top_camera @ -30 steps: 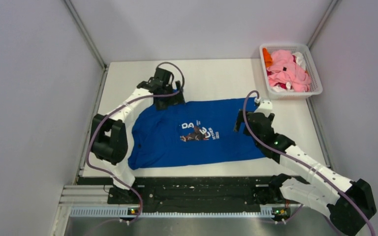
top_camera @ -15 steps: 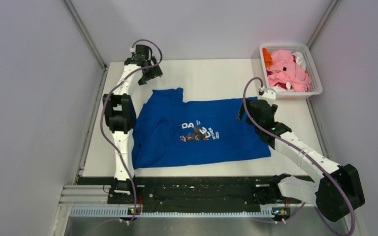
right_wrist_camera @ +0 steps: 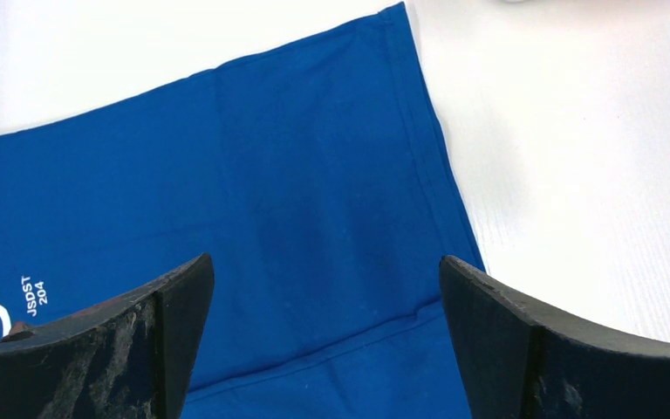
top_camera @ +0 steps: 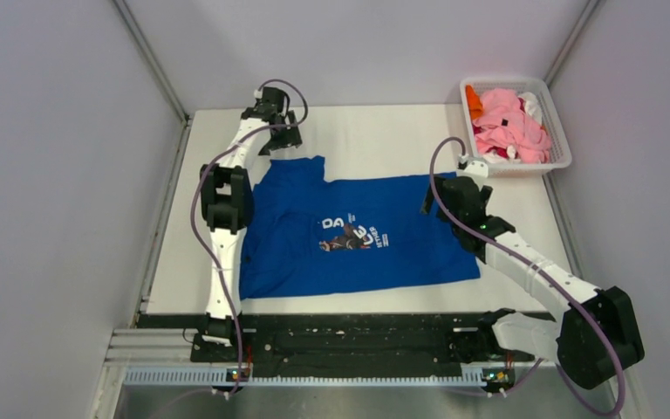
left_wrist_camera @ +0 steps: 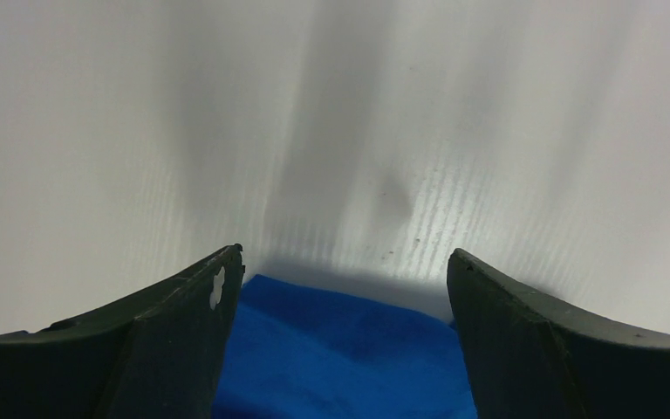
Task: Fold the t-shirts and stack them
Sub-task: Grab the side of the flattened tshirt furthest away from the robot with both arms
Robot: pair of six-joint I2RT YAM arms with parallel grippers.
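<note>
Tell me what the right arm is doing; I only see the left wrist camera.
Observer: The right fingers are open, above the blue shirt at its right-hand edge.
Operator: Report where the other shirts are.
Observer: The other shirts lie heaped in a white basket, far right.
Operator: Say which side of the blue one faces up.
Observer: The print faces up, mid-shirt.

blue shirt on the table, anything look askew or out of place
Mostly flat, print up, not yet folded. The blue shirt has its far sleeve poking toward the left gripper, while no matching near sleeve shows, so the left end looks uneven.
</note>
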